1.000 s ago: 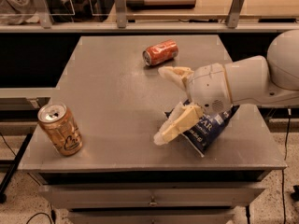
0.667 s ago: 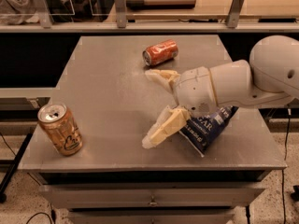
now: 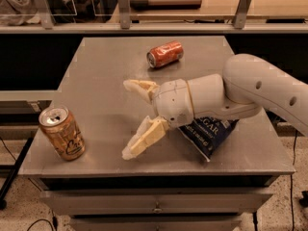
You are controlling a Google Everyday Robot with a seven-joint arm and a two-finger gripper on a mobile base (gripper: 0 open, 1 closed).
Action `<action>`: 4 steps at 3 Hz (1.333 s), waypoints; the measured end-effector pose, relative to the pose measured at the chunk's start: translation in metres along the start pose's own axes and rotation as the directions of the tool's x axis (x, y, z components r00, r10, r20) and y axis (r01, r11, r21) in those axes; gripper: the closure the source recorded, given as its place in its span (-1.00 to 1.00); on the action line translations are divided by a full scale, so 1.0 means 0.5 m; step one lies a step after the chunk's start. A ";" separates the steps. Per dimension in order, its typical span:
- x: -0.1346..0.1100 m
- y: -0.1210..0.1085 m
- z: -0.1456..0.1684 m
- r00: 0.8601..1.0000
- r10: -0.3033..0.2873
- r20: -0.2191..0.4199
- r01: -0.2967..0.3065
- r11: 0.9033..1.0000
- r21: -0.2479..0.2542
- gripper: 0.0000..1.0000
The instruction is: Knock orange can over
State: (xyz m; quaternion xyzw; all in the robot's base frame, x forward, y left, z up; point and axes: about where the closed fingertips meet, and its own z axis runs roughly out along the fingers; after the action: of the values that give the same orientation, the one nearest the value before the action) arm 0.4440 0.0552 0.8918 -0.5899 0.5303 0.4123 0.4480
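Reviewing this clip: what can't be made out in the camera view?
Blue bag: partly hidden under the arm.
Red can, lying at the back: lettering too small to read.
Orange can, upright front left: far side hidden.
Gripper, open above the table: whether its lower finger touches it is unclear.
Robot base: beyond the right edge.

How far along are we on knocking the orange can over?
Done: nothing yet; the golden-orange soda can stands upright, front-left on the grey metal table. In hand: the robot's hand is open over the table's middle, apart from the can. Left: reach the can and tip it.
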 end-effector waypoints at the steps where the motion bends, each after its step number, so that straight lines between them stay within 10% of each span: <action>1: -0.001 0.006 0.020 1.000 -0.007 0.004 0.007 1.000 -0.013 -1.00; 4: -0.021 0.004 0.137 0.999 -0.048 -0.001 0.048 0.992 -0.117 -1.00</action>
State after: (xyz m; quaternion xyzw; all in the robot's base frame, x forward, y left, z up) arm 0.4400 0.1239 0.8840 -0.6286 0.4919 0.4306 0.4213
